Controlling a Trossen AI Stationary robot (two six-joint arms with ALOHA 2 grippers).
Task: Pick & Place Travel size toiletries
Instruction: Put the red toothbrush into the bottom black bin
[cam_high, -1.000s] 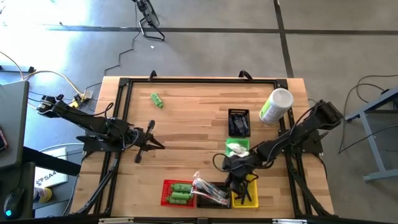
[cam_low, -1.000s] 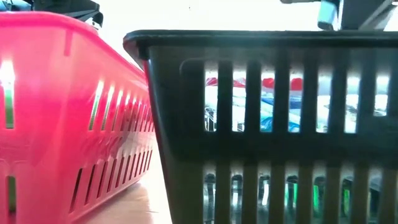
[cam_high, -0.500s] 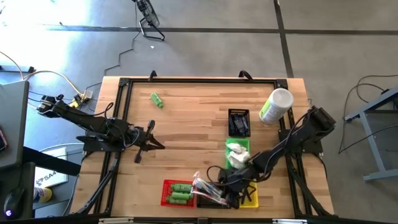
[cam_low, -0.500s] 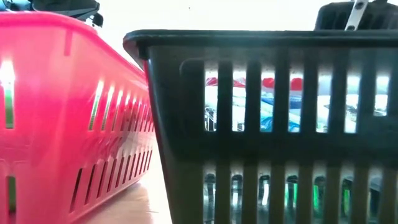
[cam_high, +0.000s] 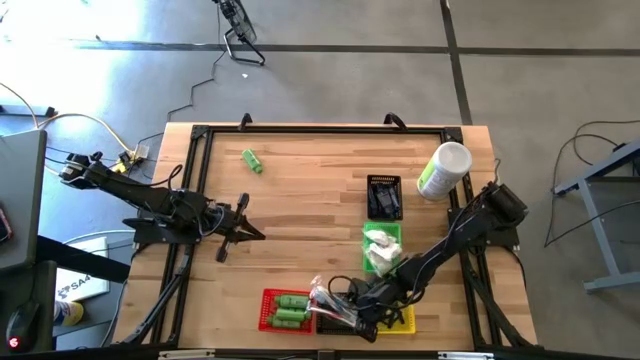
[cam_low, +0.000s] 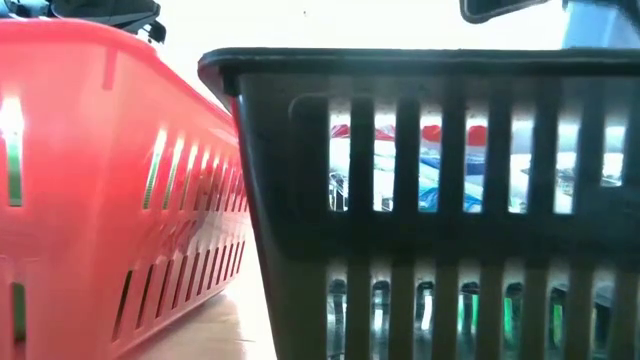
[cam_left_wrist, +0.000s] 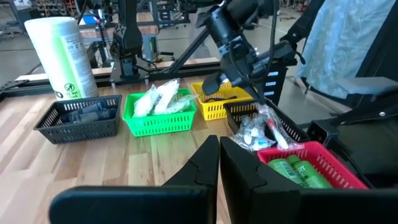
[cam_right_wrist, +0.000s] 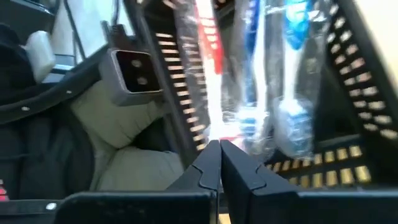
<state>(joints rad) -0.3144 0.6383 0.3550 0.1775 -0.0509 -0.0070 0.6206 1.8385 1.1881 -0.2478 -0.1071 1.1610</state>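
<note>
Clear-wrapped toothbrushes (cam_high: 332, 303) lie in a black basket (cam_low: 440, 200) at the table's near edge, and the right wrist view shows them (cam_right_wrist: 292, 93) close up. My right gripper (cam_high: 353, 312) hangs shut just above them (cam_right_wrist: 219, 149), nothing between its fingers. Green bottles (cam_high: 287, 310) fill the red basket (cam_high: 268, 322) beside it. One loose green bottle (cam_high: 251, 160) lies on the far left of the wood. White packets (cam_high: 379, 243) sit in a green basket, dark tubes (cam_high: 384, 200) in a dark basket. My left gripper (cam_high: 243, 222) waits shut and empty at the left.
A yellow basket (cam_high: 404, 316) stands right of the black one, under my right arm. A white canister (cam_high: 444, 170) stands at the far right. A black frame rail (cam_high: 320, 131) borders the wood. Bare wood stretches across the middle and left.
My right gripper has gone toward the table's near edge, sinking a little and rolling, to over the black basket with the toothbrushes. It has stayed shut.
</note>
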